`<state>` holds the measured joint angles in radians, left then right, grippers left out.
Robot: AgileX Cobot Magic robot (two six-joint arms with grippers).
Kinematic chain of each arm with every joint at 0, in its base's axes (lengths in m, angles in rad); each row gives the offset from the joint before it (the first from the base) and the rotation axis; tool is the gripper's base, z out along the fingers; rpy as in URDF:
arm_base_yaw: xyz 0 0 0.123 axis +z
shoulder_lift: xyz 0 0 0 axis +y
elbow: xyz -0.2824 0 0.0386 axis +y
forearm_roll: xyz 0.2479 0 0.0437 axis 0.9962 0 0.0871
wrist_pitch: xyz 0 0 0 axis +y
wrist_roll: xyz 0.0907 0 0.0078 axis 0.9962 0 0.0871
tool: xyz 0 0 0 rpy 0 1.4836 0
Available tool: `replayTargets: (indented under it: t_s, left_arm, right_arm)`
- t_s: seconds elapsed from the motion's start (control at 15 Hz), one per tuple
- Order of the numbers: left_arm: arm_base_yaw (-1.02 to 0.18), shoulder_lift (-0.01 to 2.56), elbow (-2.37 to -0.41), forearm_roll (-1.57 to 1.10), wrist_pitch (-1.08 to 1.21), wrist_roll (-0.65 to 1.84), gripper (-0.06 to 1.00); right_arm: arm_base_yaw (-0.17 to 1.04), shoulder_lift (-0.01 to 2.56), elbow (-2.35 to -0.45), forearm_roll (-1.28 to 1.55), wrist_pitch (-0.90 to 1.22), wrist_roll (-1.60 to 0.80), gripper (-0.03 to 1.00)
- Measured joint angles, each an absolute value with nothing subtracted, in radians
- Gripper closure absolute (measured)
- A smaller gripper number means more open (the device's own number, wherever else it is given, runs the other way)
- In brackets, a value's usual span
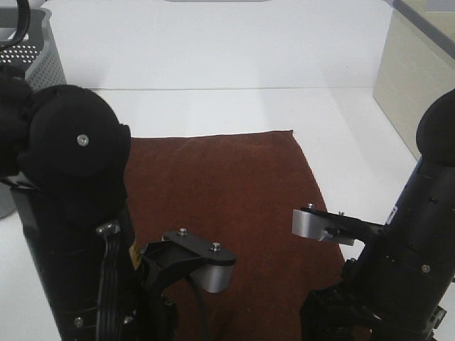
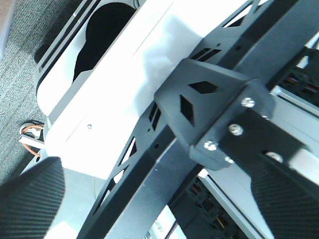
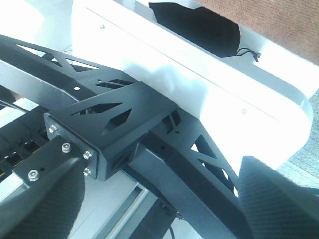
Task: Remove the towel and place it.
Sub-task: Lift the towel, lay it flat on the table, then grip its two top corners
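The towel (image 1: 227,192) is a maroon plush cloth lying flat on the white table (image 1: 334,121), in the middle, between my two arms. A corner of it shows in the right wrist view (image 3: 284,25). Both arms are folded back at the table's near edge, and their grippers hang beyond that edge, away from the towel. My left gripper (image 2: 154,172) faces the black frame above the white plates; its fingers (image 2: 30,199) stand wide apart with nothing between them. My right gripper (image 3: 162,169) is likewise wide apart and empty.
A grey perforated basket (image 1: 32,60) stands at the back left. A beige box (image 1: 412,78) stands at the right edge. Black frame struts (image 3: 124,119) run above the white plates at the table's near edge (image 3: 199,94). A black fabric cover (image 3: 199,25) lies beside the towel's corner.
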<state>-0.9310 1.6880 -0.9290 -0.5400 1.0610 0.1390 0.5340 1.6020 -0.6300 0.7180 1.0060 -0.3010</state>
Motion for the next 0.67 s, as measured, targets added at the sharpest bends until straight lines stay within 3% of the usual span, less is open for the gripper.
replayTargets:
  t_s: [0.27, 0.53, 0.67]
  left_arm:
    - [-0.897, 1.682, -1.035, -0.486, 1.103, 0.139, -0.02]
    - [-0.624, 1.685, -1.185, -0.414, 1.096, 0.184, -0.02]
    - [-0.491, 1.715, -1.259, -0.411, 1.077, 0.214, -0.02]
  right_arm:
    - [0.528, 1.573, -0.727, 0.634, 1.014, -0.268, 0.15]
    - [0.284, 1.551, -0.97, 0.558, 1.051, -0.25, 0.15]
    - [0.227, 1.598, -1.107, 0.534, 1.086, -0.251, 0.15]
